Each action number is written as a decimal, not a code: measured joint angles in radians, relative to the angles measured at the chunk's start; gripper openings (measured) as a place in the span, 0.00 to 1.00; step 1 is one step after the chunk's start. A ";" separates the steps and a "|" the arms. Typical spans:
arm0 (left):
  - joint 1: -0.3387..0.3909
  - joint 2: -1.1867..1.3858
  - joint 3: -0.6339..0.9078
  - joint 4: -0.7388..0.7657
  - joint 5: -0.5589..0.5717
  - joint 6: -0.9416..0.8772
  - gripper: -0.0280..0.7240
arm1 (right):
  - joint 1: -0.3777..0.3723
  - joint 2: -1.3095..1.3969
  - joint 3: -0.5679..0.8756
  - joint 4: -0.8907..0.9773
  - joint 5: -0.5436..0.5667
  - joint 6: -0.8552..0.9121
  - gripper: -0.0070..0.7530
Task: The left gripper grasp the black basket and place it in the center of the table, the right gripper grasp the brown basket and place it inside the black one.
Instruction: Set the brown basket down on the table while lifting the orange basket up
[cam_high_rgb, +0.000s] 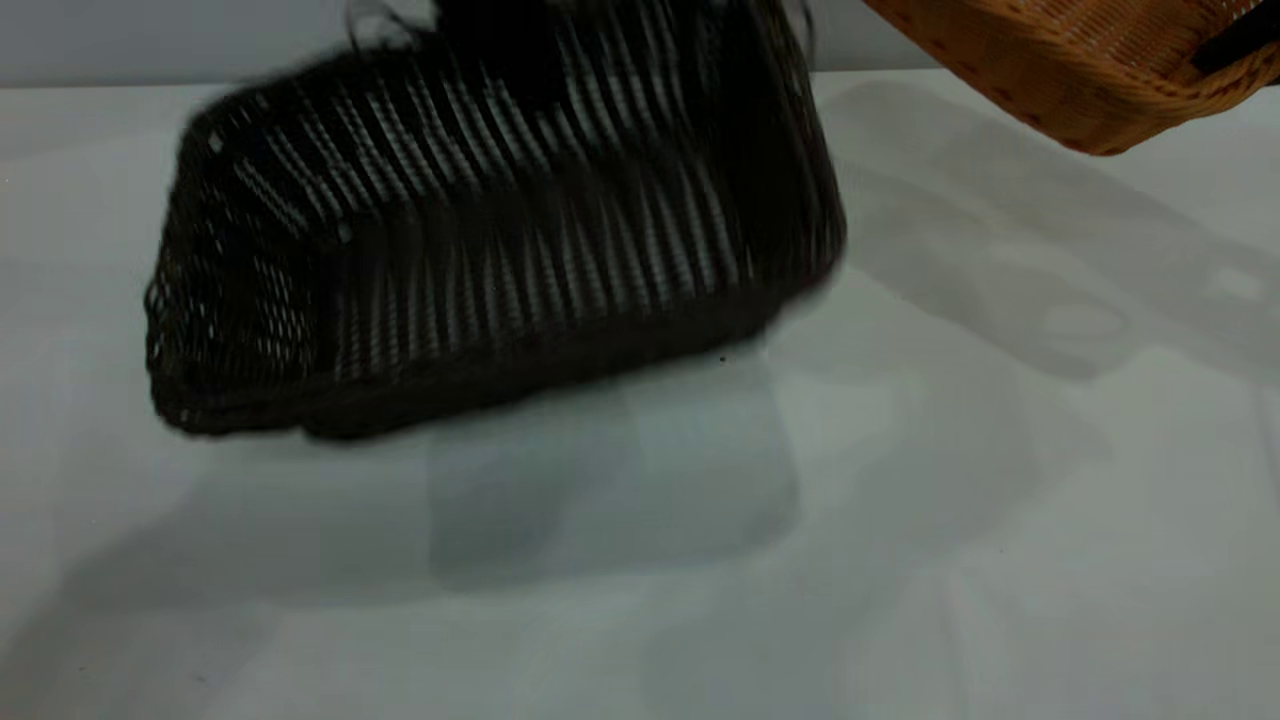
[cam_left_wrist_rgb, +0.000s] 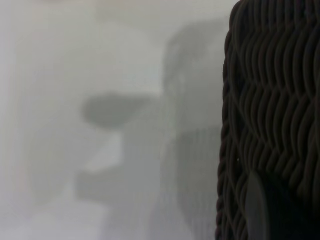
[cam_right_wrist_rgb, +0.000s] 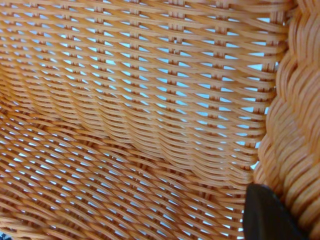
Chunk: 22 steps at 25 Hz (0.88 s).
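Above the table (cam_high_rgb: 900, 560), left gripper (cam_left_wrist_rgb: 257, 210) gripping black basket (cam_high_rgb: 480, 250), right gripper (cam_right_wrist_rgb: 270, 215) gripping brown basket (cam_high_rgb: 1080, 70).

Soft, even light falls on the table (cam_high_rgb: 1000, 560), which reads pale grey with no glare. The black basket (cam_high_rgb: 480, 240) is smeared by motion blur in the exterior view — its weave streaks into bright slits. Broad, faint shadows spread across the tabletop beneath it and toward the right. The left wrist view is hazy, its shadows shapeless; the brown basket (cam_right_wrist_rgb: 140, 120) is sharp, backlit through its gaps.
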 joint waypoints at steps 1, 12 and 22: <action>-0.022 0.017 0.000 0.015 -0.001 0.004 0.14 | -0.002 0.000 -0.006 0.000 0.004 0.001 0.10; -0.187 0.114 0.000 0.088 -0.085 0.054 0.40 | -0.002 0.000 -0.020 -0.001 0.035 0.005 0.10; -0.169 0.027 -0.015 0.185 -0.047 -0.196 0.74 | -0.002 0.000 -0.028 -0.035 0.108 0.034 0.10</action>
